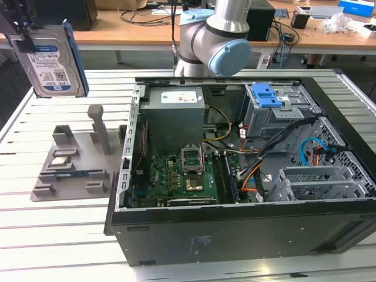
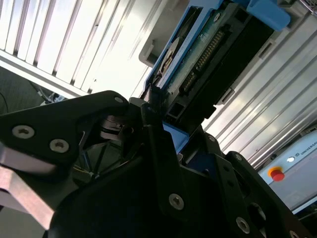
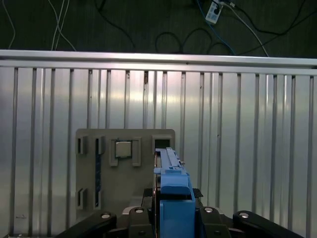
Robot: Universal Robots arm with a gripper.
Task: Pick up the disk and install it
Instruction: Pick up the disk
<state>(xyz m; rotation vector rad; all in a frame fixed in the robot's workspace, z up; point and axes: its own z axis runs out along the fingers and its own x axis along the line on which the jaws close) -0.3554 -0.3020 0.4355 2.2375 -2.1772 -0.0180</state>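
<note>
The disk (image 1: pixel 51 64) hangs upright in the air at the exterior view's far left, high above the slatted table. Its white-and-blue label faces the camera and a blue rail runs down its side. My gripper (image 1: pixel 22 34) is shut on it from the upper left. The second wrist view has the black fingers (image 2: pixel 158 148) clamped on the disk (image 2: pixel 208 54), whose green circuit board and connector show. The first wrist view looks down along the disk's blue rail (image 3: pixel 173 196), with the gripper (image 3: pixel 173 218) around it, above the grey holder.
A grey holder tray (image 1: pixel 70 167) with a post, a chip and a memory stick lies below the disk. The open computer case (image 1: pixel 247 176) holds a motherboard, a grey power-supply box (image 1: pixel 174 111) and a metal drive cage with a blue latch (image 1: pixel 267 94). The arm's base and shoulder stand behind the case.
</note>
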